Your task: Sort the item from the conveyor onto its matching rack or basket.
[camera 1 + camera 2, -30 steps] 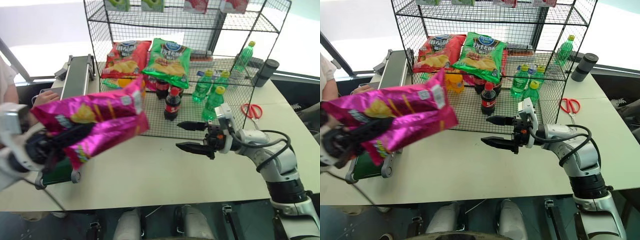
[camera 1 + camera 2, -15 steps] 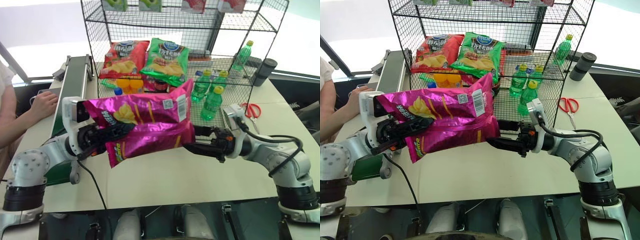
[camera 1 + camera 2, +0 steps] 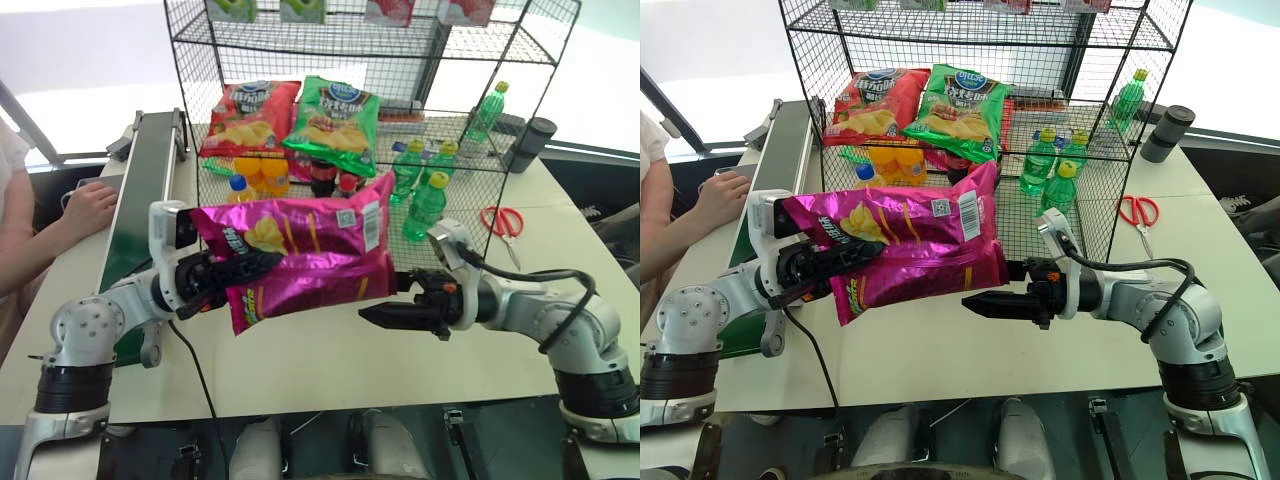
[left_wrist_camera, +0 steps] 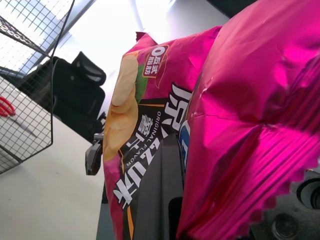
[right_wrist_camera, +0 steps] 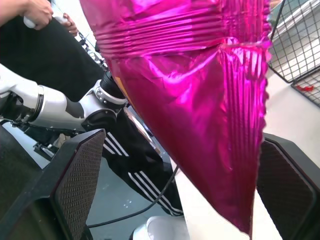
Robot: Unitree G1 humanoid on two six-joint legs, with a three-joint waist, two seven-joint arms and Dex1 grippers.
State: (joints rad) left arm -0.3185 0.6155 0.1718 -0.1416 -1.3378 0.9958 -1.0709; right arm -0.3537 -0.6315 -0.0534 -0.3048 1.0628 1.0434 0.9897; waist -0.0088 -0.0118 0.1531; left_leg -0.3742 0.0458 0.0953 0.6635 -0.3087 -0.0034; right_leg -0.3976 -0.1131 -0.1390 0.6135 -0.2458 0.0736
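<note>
Above pale surface (image 3: 330, 370): magenta chip bag (image 3: 300, 255) off conveyor (image 3: 140, 190), pinched by left fingers (image 3: 235, 270); right fingers (image 5: 80, 165) spread around its far end. Placing on wire rack (image 3: 250, 40) not yet done.

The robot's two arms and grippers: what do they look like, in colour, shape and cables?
Both arms are silver-grey, with rounded segments and black joint rings. The left gripper and right gripper each have two black fingers on a white wrist block. A black cable runs along each arm.

Chip bag (image 3: 300, 255) above the table (image 3: 330, 360), before the rack (image 3: 360, 120); conveyor (image 3: 145, 180) at left.
</note>
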